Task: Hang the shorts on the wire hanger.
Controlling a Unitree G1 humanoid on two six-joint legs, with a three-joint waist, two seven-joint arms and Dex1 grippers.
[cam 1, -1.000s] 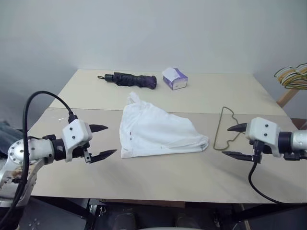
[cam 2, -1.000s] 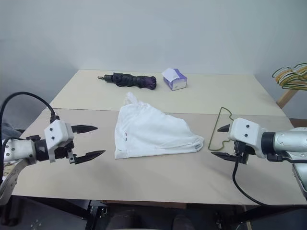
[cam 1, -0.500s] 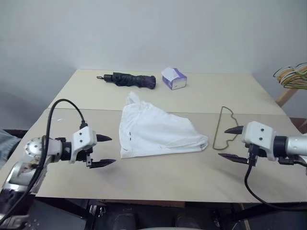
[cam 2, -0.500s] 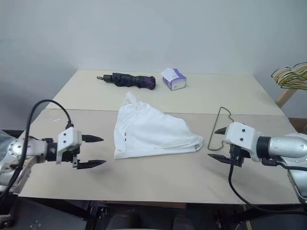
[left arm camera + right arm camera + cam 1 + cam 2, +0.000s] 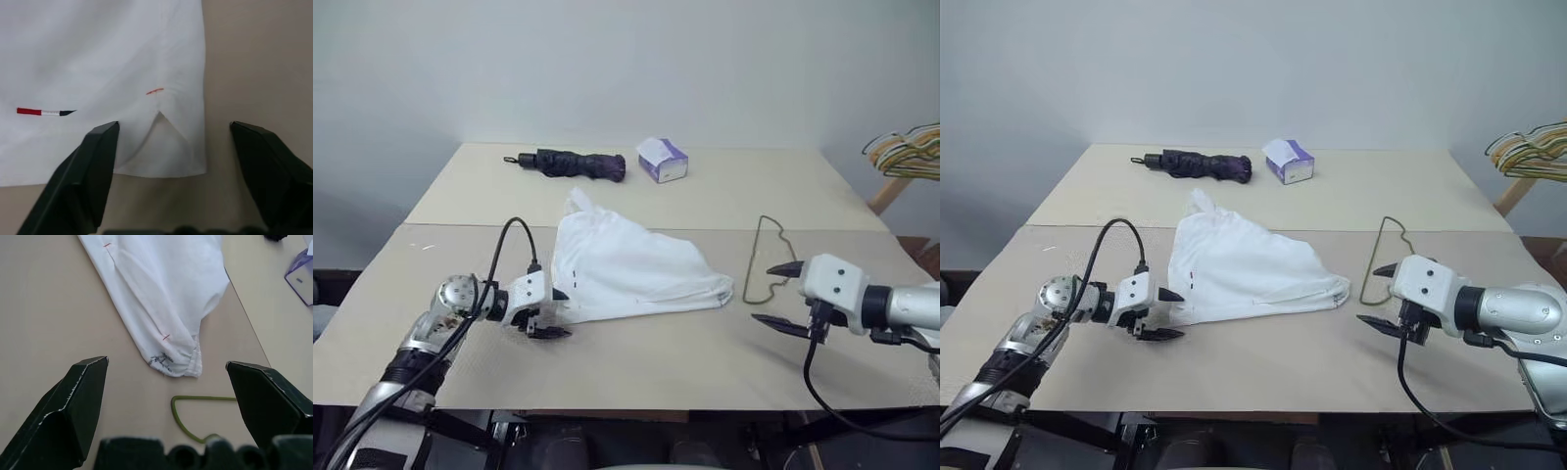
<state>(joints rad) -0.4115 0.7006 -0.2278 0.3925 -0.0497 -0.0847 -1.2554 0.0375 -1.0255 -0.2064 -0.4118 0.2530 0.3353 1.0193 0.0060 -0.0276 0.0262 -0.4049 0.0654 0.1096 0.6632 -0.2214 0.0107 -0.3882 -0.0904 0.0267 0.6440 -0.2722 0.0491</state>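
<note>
Centre frame on the bench [image 5: 636, 362], white shorts [image 5: 631, 274] lie crumpled; left pincer [image 5: 551, 313], fingers apart, straddles their lower-left hem corner. Right pincer [image 5: 780, 296], fingers apart, hovers beside the wire hanger [image 5: 762, 262].

a folded dark umbrella [image 5: 574, 164] lies beside a tissue box [image 5: 662, 160] on the table [image 5: 705, 343].

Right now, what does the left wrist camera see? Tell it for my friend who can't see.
The hem corner of the white shorts lies flat on a tan table, with a small notch and a tiny red mark near the edge. The open left claw frames that corner, one black finger over the cloth, the other over the table.
</note>
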